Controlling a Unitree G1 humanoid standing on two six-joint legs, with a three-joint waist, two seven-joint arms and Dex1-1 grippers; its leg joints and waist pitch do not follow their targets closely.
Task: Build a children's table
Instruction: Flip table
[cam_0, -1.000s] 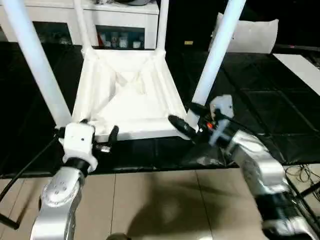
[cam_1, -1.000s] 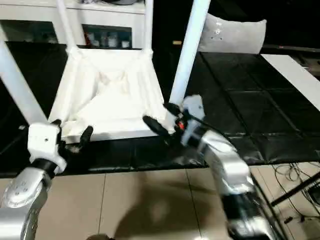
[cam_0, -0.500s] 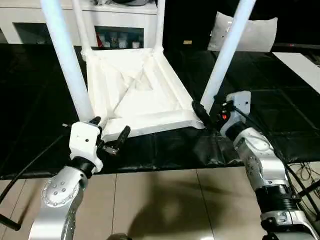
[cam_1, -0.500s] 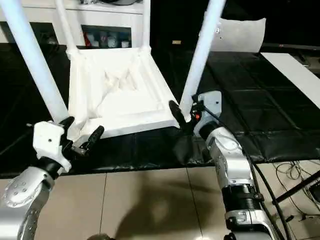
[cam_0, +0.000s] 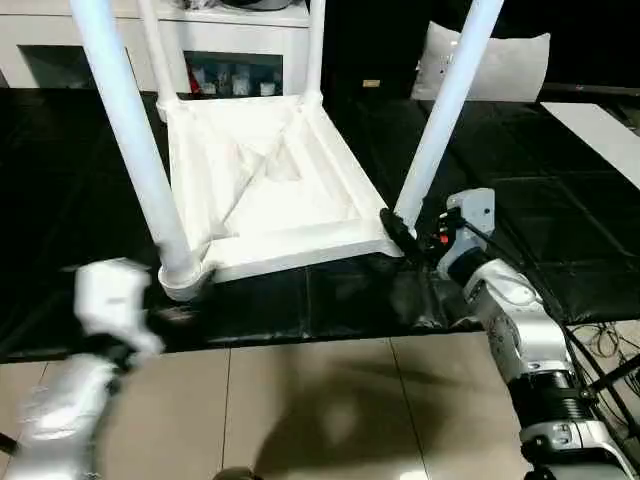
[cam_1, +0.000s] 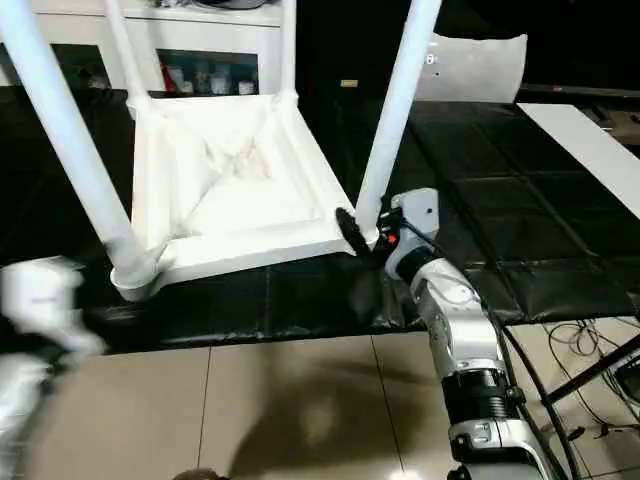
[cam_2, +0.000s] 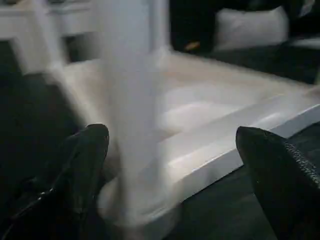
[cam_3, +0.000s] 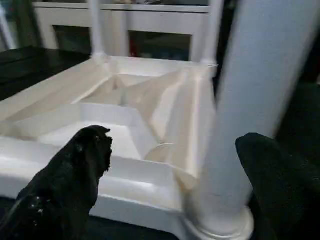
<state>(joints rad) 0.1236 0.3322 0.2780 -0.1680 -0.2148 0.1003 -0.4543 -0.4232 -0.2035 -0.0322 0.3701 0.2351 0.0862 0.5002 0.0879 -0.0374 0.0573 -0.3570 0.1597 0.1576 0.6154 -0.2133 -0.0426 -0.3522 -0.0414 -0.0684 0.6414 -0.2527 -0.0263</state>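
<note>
**Table upside down, all four legs up; right gripper closest to a leg**

The children's table (cam_0: 265, 190) lies inverted on the black mat (cam_0: 520, 200), ribbed underside up, in front of the white cabinet (cam_0: 240, 40). Its four legs stand in the corner sockets, long axes rising steeply.

The right gripper (cam_1: 365, 232) sits at the table's near right corner, fingers spread wide around that leg (cam_3: 260, 100) without pinching it (nothing is held).

The left gripper (cam_2: 175, 165) hangs off the near left corner, equally wide and empty; that leg (cam_0: 130, 140) lies just ahead of it, between the fingers' line. The right arm looks nearer for any seating or righting move.
</note>
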